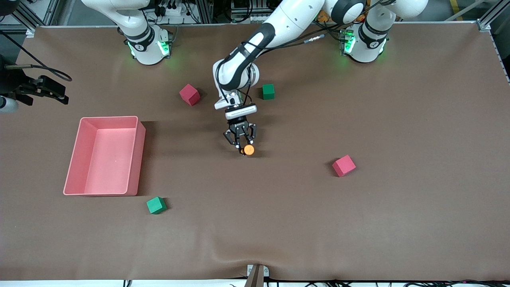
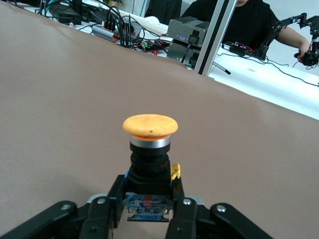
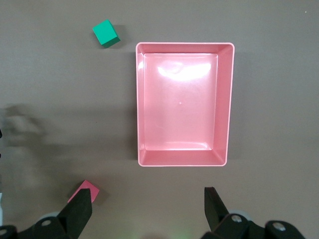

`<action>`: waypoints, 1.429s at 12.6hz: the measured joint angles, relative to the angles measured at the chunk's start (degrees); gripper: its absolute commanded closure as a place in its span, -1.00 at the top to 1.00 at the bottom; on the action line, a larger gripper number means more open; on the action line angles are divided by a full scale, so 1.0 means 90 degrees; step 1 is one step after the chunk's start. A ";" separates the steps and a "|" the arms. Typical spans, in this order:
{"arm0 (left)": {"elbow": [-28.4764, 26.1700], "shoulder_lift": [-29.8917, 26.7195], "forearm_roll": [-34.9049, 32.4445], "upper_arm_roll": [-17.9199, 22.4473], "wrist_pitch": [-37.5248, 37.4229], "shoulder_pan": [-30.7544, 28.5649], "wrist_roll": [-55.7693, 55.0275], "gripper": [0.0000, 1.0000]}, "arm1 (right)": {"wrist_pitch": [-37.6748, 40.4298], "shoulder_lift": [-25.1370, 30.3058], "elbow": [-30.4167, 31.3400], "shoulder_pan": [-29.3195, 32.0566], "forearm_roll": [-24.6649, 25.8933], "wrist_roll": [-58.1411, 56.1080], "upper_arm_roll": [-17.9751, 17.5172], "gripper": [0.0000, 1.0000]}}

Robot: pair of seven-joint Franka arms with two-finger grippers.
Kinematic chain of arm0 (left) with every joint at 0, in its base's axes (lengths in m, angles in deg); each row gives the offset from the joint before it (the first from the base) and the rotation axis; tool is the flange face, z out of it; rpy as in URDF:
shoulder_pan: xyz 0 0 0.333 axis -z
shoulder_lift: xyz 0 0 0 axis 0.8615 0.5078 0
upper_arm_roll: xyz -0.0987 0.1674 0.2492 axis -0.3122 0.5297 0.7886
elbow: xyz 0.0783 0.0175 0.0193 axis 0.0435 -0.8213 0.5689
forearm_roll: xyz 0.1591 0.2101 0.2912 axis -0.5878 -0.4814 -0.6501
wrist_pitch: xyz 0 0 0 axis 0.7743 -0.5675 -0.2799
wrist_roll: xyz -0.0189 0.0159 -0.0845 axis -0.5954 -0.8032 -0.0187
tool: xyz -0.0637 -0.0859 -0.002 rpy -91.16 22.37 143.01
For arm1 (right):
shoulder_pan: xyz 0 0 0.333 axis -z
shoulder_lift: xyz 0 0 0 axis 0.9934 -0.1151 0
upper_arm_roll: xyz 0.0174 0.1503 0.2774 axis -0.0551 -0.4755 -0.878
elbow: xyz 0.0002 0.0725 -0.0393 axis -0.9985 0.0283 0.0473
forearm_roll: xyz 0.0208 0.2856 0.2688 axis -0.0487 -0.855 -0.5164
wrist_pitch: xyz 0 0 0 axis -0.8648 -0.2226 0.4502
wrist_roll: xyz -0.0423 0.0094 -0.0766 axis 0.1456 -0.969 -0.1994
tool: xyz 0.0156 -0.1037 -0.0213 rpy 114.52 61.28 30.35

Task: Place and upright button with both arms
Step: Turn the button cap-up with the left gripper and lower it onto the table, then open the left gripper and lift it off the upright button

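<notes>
Nearest the front camera: a green cube (image 1: 155,205) sits on the brown table (image 1: 358,223), just off the pink bin's nearer corner; the right wrist view shows it too (image 3: 106,33).
Pink bin (image 1: 137,159): an open rectangular tray toward the right arm's end of the table, well apart from the left gripper's jaws; seen from straight above in the right wrist view (image 3: 229,104).
Red cube toward the left arm's end (image 1: 344,165): on the table, a little nearer the front camera than the button and well apart from it.
Button (image 1: 248,150): clamped at the tips of the left gripper's jaws, near the table's middle; the orange cap (image 2: 150,125) points away from the wrist and the black body (image 2: 149,167) sits between the jaws.
Left gripper (image 1: 241,144): jaws pressed together on the button's body, reaching down from the left arm (image 1: 255,44) over the middle of the table.
Second red cube (image 1: 189,94): farther from the front camera than the left gripper's jaws, toward the right arm's end; partly visible by one finger in the right wrist view (image 3: 84,191).
Second green cube (image 1: 268,91): also farther than the jaws, close beside the left arm's wrist.
Right gripper (image 3: 148,211): jaws wide apart and holding nothing, hanging high over the pink bin; the right arm waits.
</notes>
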 measured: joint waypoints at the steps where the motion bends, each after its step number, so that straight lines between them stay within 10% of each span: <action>1: -0.0004 0.0055 -0.0026 0.0006 -0.0031 0.0061 0.0000 -1.00 | 0.0000 0.0000 0.0003 0.0000 0.0000 0.0000 0.0000 1.00; 9: -0.0035 0.0545 -0.0479 0.0016 -0.0582 0.0395 0.0566 -1.00 | -0.0001 0.0004 0.0020 0.0000 -0.0001 0.0000 0.0000 1.00; 10: -0.0041 0.0556 -0.0479 0.0016 -0.0640 0.0436 0.0646 -0.65 | -0.0001 0.0006 0.0020 0.0000 -0.0001 0.0000 -0.0001 1.00; 11: -0.0056 0.0558 -0.0479 0.0015 -0.0684 0.0487 0.0659 0.52 | -0.0001 0.0010 0.0020 0.0000 -0.0001 0.0000 -0.0001 1.00; 12: -0.0078 0.0559 -0.0474 0.0012 -0.0740 0.0545 0.0659 1.00 | -0.0001 0.0019 0.0020 0.0000 -0.0022 0.0000 -0.0003 1.00; 18: 0.0004 0.0402 0.0643 -0.0124 -0.0854 0.0951 0.0771 1.00 | 0.0000 0.0039 0.0021 0.0000 -0.0165 0.0001 0.0000 1.00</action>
